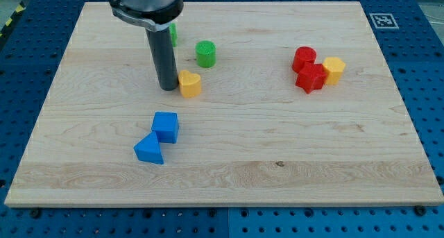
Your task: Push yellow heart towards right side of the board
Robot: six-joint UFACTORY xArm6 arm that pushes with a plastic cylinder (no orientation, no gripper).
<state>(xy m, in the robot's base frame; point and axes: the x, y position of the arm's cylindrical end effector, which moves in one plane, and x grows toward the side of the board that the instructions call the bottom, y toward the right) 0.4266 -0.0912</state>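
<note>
My tip (168, 87) sits on the board (229, 162), touching or just beside the yellow heart (190, 83) on the heart's left in the view. It is a bare rod, so it holds nothing. The heart lies left of the board's centre, toward the view's top. It lies to the view's right of my tip, so a straight push rightward looks lined up. The green cylinder (205, 54) stands near, above that line. A red and yellow cluster (316, 70) waits far right, slightly above it.
</note>
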